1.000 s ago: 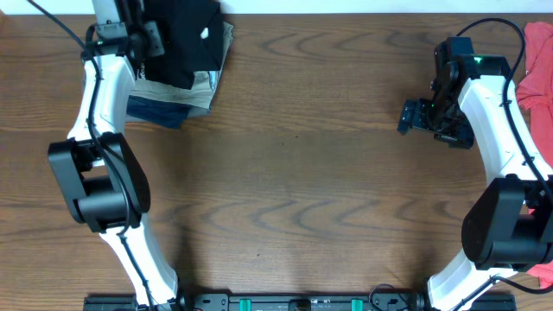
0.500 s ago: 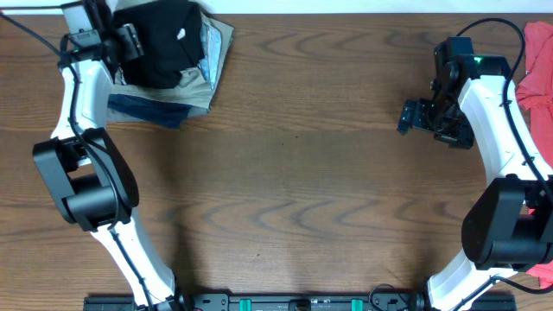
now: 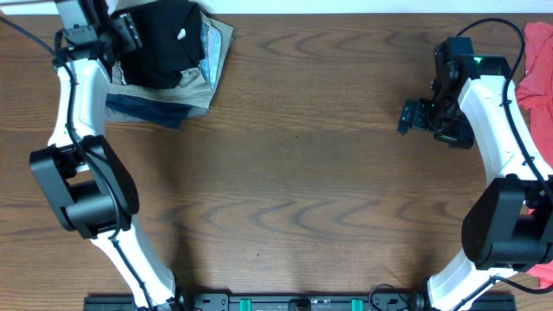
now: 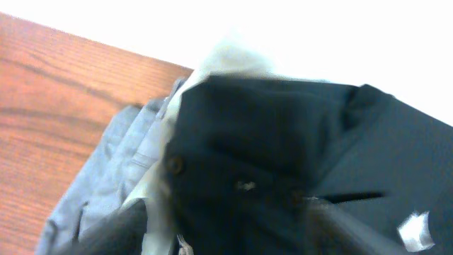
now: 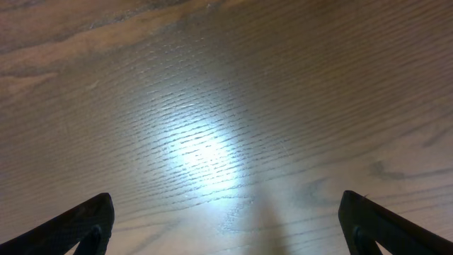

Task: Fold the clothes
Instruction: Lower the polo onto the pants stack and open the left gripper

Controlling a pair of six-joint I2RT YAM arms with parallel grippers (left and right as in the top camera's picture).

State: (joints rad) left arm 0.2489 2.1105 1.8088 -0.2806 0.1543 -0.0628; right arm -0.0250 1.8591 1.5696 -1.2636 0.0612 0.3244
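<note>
the right gripper has its jaws wide apart, one dark finger in each lower corner of the right wrist view, with only bare wood and a bright glare patch between them. from overhead the right gripper hangs over the table on the right side, pointing inward, well apart from the red garment that lies at the right edge. the left gripper shows only as two blurred dark fingers low in the left wrist view, with black cloth filling the gap between them; i cannot tell whether they pinch the cloth or stand loose around it. that cloth is the black shirt, bunched and creased, with a small white mark at its lower right. from overhead the left gripper sits at the far left corner of the table, right against the left side of the black shirt, whose white mark faces up. the shirt rests on top of a folded khaki garment, which itself lies over a folded blue-grey garment that sticks out on the near side.
</note>
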